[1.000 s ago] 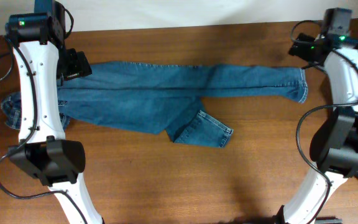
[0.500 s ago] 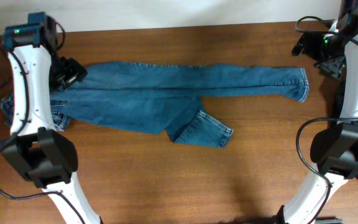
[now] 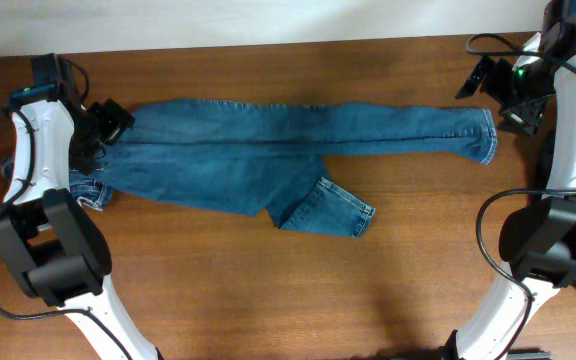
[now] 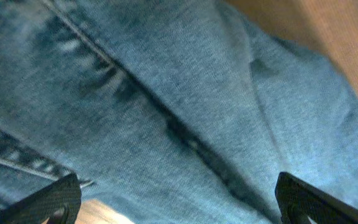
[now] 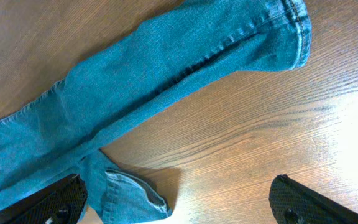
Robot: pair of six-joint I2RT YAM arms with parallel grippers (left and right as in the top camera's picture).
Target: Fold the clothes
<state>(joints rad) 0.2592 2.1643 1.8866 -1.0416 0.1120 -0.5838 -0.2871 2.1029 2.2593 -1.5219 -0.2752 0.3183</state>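
Observation:
The clothes, a pair of blue denim jeans point(image 3: 258, 150), lie flat across the back of the wooden table. One leg stretches right to its hem point(image 3: 488, 135). The other leg is bent back, its hem point(image 3: 353, 215) near mid-table. My left gripper point(image 3: 106, 125) hangs open over the waist end; in the left wrist view denim point(image 4: 185, 106) fills the frame between its fingertips point(image 4: 51, 199). Just beyond the long leg's hem, my right gripper point(image 3: 490, 88) is open. Its wrist view shows that leg point(image 5: 166, 68), the bent leg's cuff point(image 5: 129, 193) and bare wood, with nothing between the jaws.
The brown wooden table point(image 3: 268, 300) spreads in front of the jeans. Both arm bases stand at the front corners, the left point(image 3: 63, 260) and the right point(image 3: 553, 250). A pale wall runs along the table's back edge point(image 3: 268, 42).
My left arm has lowered its gripper toward the waist end. My right arm rose slightly. The jeans lie as before.

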